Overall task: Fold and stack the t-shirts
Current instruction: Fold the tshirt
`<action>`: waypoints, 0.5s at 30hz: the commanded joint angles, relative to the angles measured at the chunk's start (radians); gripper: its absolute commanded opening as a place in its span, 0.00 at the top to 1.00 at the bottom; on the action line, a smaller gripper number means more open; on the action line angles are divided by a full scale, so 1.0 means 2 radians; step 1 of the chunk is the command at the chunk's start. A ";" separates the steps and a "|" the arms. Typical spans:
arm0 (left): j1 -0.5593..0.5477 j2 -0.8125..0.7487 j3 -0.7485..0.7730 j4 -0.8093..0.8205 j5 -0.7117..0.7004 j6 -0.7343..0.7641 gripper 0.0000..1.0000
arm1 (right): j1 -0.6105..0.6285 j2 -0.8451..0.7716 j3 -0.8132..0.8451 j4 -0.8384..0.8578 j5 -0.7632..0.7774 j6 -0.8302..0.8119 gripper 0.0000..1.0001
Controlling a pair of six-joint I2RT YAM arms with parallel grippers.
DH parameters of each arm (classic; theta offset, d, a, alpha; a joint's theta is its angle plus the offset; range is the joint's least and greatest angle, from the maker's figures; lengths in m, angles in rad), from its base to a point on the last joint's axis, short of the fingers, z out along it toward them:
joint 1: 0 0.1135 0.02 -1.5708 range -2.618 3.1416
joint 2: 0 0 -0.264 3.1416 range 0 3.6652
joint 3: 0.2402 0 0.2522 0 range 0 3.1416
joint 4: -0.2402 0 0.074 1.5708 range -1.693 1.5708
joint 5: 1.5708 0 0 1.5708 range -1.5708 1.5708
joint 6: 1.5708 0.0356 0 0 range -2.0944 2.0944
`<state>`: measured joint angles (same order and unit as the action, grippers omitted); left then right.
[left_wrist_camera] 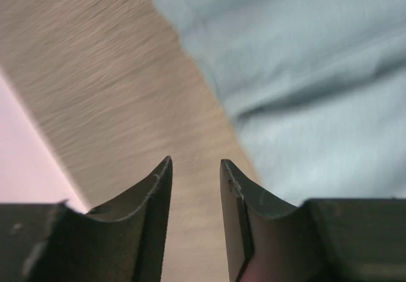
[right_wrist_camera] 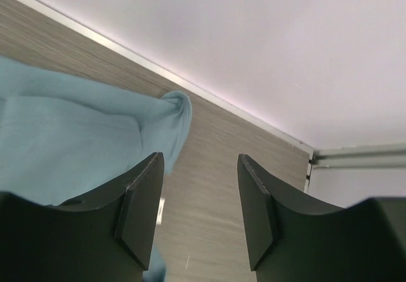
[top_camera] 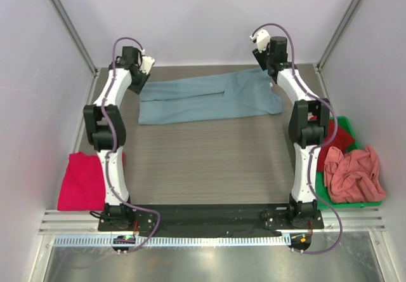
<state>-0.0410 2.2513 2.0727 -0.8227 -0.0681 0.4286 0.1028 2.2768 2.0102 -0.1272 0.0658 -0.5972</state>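
Note:
A dusty grey-blue pair of trousers lies in a long strip across the far middle of the table. My left gripper [top_camera: 143, 75] hovers at its left end, open and empty. In the left wrist view the gripper [left_wrist_camera: 195, 164] is over bare table, with the trousers [left_wrist_camera: 304, 72] to its upper right. My right gripper [top_camera: 260, 56] is raised above the trousers' far right end, open and empty. In the right wrist view the gripper [right_wrist_camera: 200, 158] has the trousers' corner [right_wrist_camera: 76, 136] to its left. A magenta-pink t-shirt [top_camera: 82, 180] lies folded at the front left.
A green bin [top_camera: 349, 204] stands at the right edge and holds a crumpled salmon-pink shirt [top_camera: 355, 174] and a red shirt [top_camera: 339, 139]. Pale walls enclose the table on the far, left and right sides. A metal rail runs along the near edge.

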 commanded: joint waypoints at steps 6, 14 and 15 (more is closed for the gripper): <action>-0.037 -0.186 -0.246 0.005 0.006 0.224 0.72 | 0.002 -0.170 -0.138 -0.064 -0.066 0.102 0.44; -0.049 -0.162 -0.286 0.035 0.003 0.224 0.72 | 0.001 -0.177 -0.226 -0.110 -0.084 0.127 0.45; -0.049 -0.157 -0.280 0.037 0.005 0.217 0.72 | -0.001 -0.174 -0.227 -0.117 -0.087 0.121 0.45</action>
<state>-0.1493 1.9301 1.4822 -0.7967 -0.0677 0.8471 0.1028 1.9217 1.5787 -0.2989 -0.0772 -0.3779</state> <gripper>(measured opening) 0.276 0.554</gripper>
